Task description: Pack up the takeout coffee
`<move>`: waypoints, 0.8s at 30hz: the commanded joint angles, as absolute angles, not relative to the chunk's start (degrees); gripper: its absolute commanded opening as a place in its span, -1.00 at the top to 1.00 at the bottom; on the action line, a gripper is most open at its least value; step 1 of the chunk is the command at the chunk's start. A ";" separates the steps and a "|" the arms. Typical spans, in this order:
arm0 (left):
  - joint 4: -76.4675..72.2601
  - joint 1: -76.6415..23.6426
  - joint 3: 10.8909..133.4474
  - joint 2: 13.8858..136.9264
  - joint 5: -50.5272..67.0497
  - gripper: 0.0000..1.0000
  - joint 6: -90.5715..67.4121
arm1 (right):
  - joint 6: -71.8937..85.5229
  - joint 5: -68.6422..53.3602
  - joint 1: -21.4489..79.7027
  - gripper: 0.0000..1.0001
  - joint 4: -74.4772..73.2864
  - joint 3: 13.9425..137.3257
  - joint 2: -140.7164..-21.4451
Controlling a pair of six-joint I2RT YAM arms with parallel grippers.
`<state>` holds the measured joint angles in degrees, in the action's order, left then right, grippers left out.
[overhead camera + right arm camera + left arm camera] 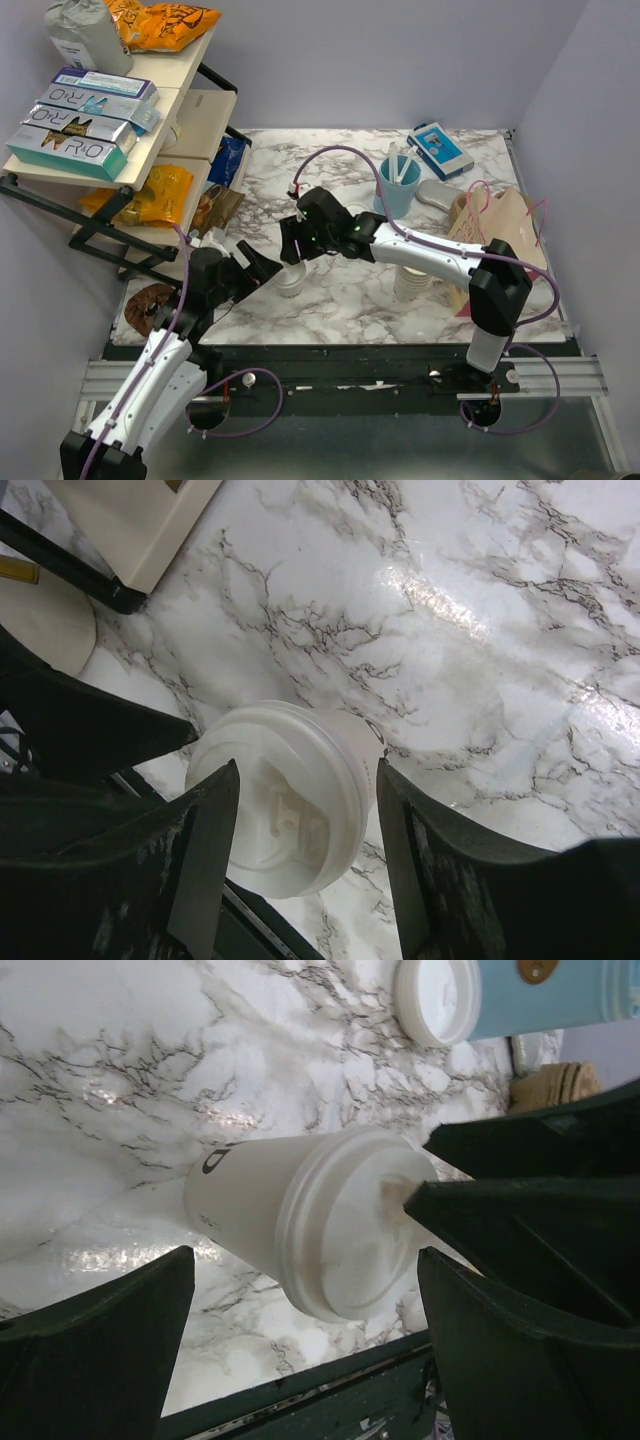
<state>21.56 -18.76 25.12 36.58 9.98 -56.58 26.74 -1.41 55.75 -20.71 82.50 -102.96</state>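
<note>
The takeout coffee [290, 279], a small white paper cup with a white lid and dark lettering, stands on the marble table near its front edge. My left gripper [262, 268] is open just to its left. In the left wrist view the cup [300, 1225] lies between and beyond the wide-spread fingers [100, 1350]. My right gripper [292, 255] reaches down over the cup from behind. In the right wrist view its fingers [210, 860] stand apart on either side of the lid [285, 800]; one finger overlaps the lid's edge, and I see no firm grip.
A light-blue mug [398, 185] with white sticks stands at the back right. A stack of cream cups [412, 282] and a brown paper bag [500, 230] are to the right. A shelf rack [120, 140] with boxes and snack bags fills the left side. A blue box [440, 148] lies at the back.
</note>
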 commanded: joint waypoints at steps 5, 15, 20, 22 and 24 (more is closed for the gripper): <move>16.27 -18.90 17.50 25.31 17.40 -0.98 -63.98 | 28.30 -4.74 55.46 -0.31 -22.15 81.04 -103.71; 8.18 -18.90 18.45 33.90 18.89 -0.98 -63.55 | 29.62 -7.03 55.46 -0.32 -21.89 77.52 -100.38; 5.10 -18.90 19.77 39.02 19.34 -0.98 -62.84 | 30.15 -8.26 55.46 -0.32 -20.74 74.71 -98.35; 4.48 -18.90 20.21 40.69 19.16 -0.98 -62.32 | 30.50 -7.91 55.46 -0.32 -20.65 73.66 -97.65; 4.83 -18.90 21.09 41.48 18.37 -0.98 -61.88 | 30.93 -7.74 55.46 -0.32 -20.57 72.60 -97.21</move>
